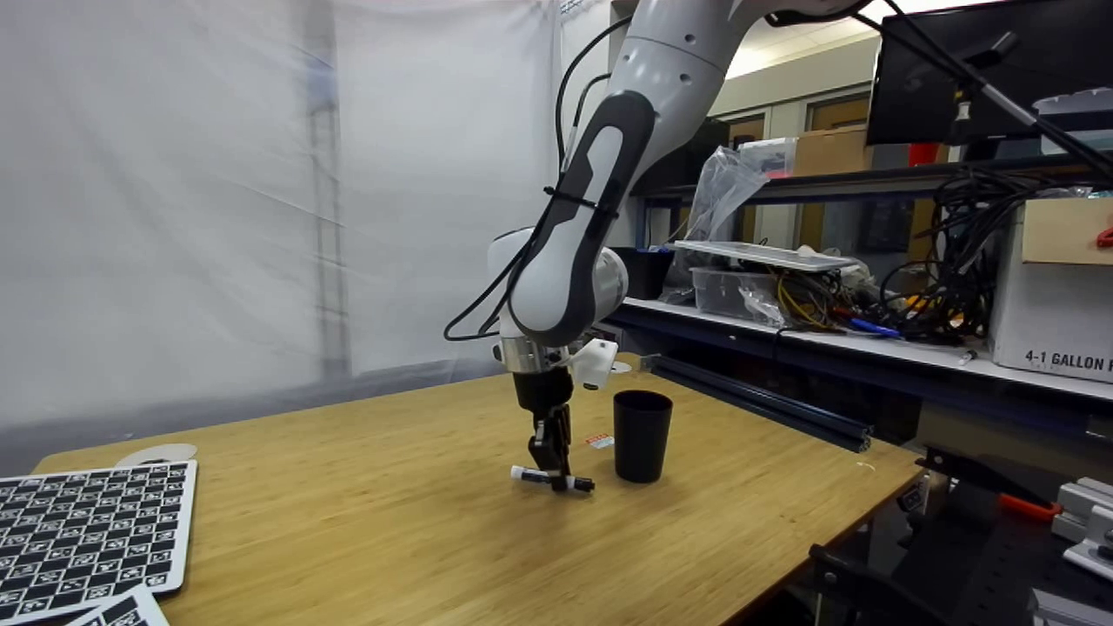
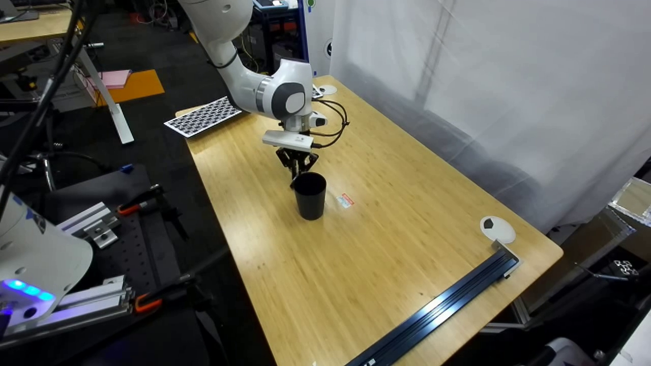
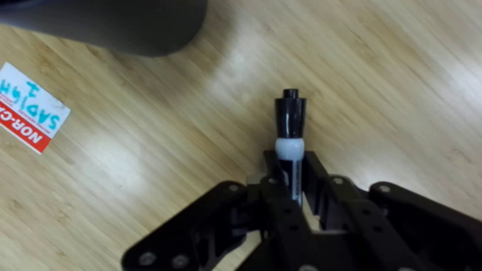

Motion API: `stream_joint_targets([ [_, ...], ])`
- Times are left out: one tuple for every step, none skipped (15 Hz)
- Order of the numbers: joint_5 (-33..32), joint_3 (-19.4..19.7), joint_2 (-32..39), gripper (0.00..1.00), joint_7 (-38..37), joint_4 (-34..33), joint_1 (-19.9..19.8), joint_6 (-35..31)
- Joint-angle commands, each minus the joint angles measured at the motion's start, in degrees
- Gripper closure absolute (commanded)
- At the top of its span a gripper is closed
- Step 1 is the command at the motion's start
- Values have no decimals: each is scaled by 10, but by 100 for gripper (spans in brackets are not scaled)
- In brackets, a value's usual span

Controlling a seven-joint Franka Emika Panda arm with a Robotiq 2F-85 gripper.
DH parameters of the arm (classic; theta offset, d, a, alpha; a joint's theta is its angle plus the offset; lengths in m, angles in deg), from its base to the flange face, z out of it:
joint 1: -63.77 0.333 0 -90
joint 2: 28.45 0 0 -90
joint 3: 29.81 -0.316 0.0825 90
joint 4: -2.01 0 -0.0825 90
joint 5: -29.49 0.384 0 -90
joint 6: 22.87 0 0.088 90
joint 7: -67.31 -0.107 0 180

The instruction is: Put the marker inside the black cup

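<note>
In the wrist view, a label (image 3: pixel 30 107) with inverted writing lies on the counter (image 3: pixel 113 173), its red band printed NOR-CA up to the frame's edge, with SADIGH and an I in teal handwriting on white. The counter is pale wood with slanting grain; the cup (image 3: pixel 139 26), upper left, is smooth and partly cut off. The marker (image 3: pixel 290 118) has a glossy black cap with a stepped end, a white collar and a slim barrel with blurred print. The pincer (image 3: pixel 290 155) is clenched on it, 2 black fingers pressed against the barrel's sides. In an exterior view, a white box (image 1: pixel 1056 304) reads 4-1 GALLON; a board (image 1: pixel 91 535) bears a black-and-white checker pattern. The marker lies near level in the pincer, at or just above the counter, I cannot tell which; just beside it stands the upright cup, matte, flaring slightly toward the rim. In an exterior view, the label's print is too small to read, a dark grooved rail (image 2: pixel 438 310) gleams, and the cup partly hides the pincer.
</note>
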Motion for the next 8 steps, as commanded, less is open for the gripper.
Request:
stream_joint_targets([
  [-9, 14, -3, 95, -18, -12, 12, 29],
  [-11, 20, -3, 95, -24, -17, 17, 42],
  [-12, 23, -3, 95, -25, -20, 18, 59],
  [-10, 21, -3, 95, -22, -26, 16, 82],
  [-7, 18, -5, 95, -16, -29, 12, 97],
  [-5, 12, -11, 95, -9, -29, 7, 111],
  [-2, 7, -16, 95, -5, -31, 3, 122],
  [0, 3, -23, 95, -5, -34, 2, 132],
])
